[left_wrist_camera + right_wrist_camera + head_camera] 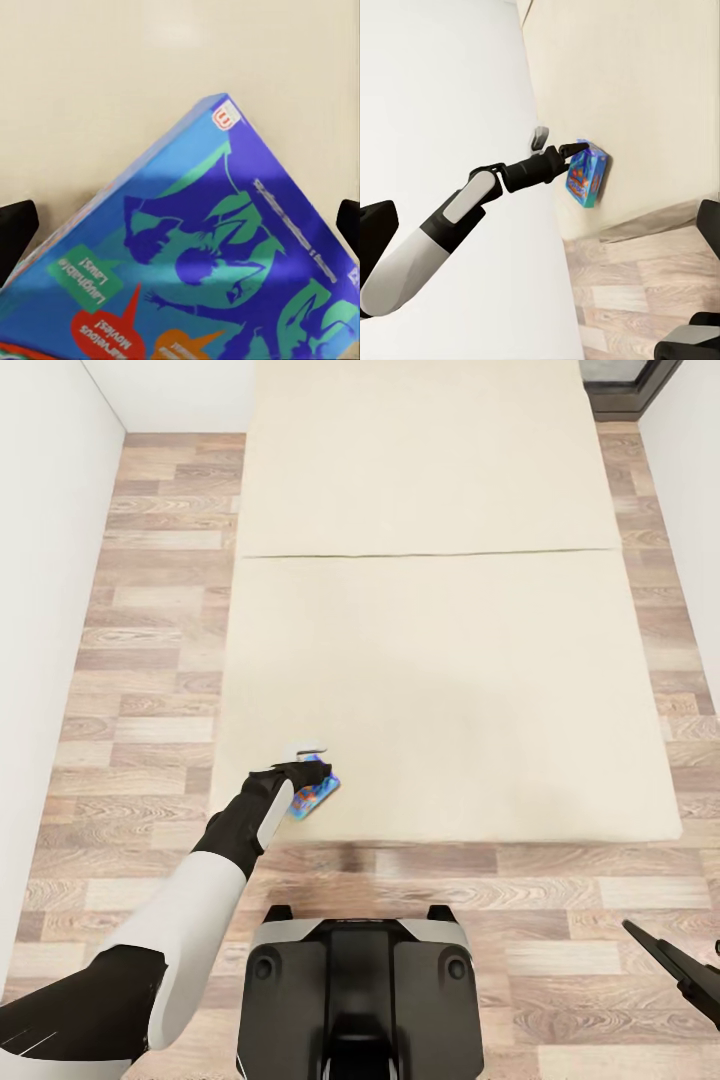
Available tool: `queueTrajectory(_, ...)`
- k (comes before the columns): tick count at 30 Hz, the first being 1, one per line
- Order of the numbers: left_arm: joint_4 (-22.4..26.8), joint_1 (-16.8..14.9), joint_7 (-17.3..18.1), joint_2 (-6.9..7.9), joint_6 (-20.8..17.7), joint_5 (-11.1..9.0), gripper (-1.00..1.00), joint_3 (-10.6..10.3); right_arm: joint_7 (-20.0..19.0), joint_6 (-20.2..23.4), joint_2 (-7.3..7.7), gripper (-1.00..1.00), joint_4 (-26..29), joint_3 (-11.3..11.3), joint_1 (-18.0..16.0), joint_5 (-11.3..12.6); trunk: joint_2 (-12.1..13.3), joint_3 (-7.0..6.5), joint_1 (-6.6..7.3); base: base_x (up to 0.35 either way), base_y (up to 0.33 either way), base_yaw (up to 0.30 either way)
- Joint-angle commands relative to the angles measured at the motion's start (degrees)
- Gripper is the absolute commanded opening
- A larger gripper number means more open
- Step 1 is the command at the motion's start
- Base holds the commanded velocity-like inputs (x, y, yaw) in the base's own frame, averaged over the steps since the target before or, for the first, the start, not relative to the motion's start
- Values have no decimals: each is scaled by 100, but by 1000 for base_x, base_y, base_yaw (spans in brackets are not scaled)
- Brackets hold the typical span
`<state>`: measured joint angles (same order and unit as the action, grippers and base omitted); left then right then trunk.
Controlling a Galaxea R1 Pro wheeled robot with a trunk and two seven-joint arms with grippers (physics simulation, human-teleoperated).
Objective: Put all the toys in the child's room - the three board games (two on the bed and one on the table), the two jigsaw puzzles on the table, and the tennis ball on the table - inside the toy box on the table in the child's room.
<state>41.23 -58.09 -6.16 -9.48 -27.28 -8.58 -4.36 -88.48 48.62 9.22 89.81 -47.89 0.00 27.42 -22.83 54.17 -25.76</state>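
**Left tool at a blue board game near the bed's front left corner**

The robot stands at the foot of a wide cream bed [440, 690] on a wood-plank floor [150, 660], with a white wall [40, 610] on its left. Just above the bed's surface is one board game [318, 792], a flat box printed in blue, purple and green with red and orange speech bubbles. It is at the left tool just above the bed, close to the front edge, near the front left corner.

The left arm reaches forward over that front edge, and the left tool [305, 765] sits right over the box. In the left wrist view the board game [202, 262] takes up most of the space between the two dark fingertips [15, 232], which stand wide apart at either side with one corner of the box pointing away between them. The jaws are spread; whether they touch the box's edges cannot be told. In the right wrist view the left tool [574, 152] is at the upper end of the board game [587, 174], which looks tilted against the bed surface there.

The right tool [690, 975] hangs low over the floor at the robot's right side, well apart from the bed; its fingers [375, 232] stand spread with nothing between them.
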Motion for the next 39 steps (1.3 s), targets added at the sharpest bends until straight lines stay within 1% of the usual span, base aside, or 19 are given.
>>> queueTrajectory(1,8,-1,-52,4,-27,-65,100,-21,-11,60,1,100,1,-1,0,9,-9,6,-3,-108,-51,0)
queueTrajectory(12,8,-1,-52,1,-24,-65,100,-21,-11,60,1,100,1,-1,0,9,-9,6,-3,-126,-78,0)
queueTrajectory(32,8,-1,-52,7,-24,-65,100,-21,-13,60,1,100,1,-1,0,9,-9,6,-3,-129,-5,0)
queueTrajectory(39,8,-1,-52,7,-23,-65,100,-9,-14,60,1,100,1,-1,0,9,-9,6,-3,-50,0,0)
